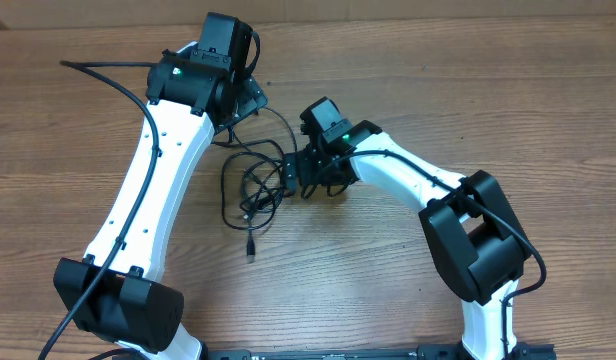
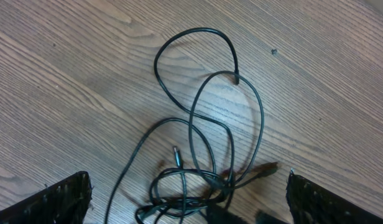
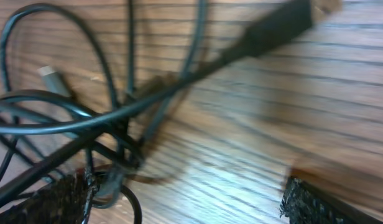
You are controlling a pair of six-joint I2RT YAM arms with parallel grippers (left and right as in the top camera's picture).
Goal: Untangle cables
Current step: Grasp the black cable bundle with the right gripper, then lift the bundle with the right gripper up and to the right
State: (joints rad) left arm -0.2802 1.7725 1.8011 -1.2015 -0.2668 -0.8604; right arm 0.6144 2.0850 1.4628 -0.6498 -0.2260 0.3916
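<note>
Two arms meet over your counter (image 1: 378,300), and the cables (image 1: 254,188) lie in one loose black tangle on the wood between them.

Your left gripper (image 1: 246,104) sits at the far edge of that tangle. In its wrist view the fingers (image 2: 58,200) stand far apart with nothing held. The knot lies on the wood in the gap between them, and open loops spread away from it. A silver plug (image 2: 176,154) pokes up out of the knot.

Your right gripper (image 1: 306,178) is just beside the tangle on its right side. Its jaws are also spread wide and grip nothing. In its wrist view, several crossed cords bunch close to one pad (image 3: 55,200); you cannot tell whether they touch it. A thicker black plug body (image 3: 275,28) runs diagonally across the top of that view.

One loose plug end (image 1: 251,246) trails out of the tangle toward you.
</note>
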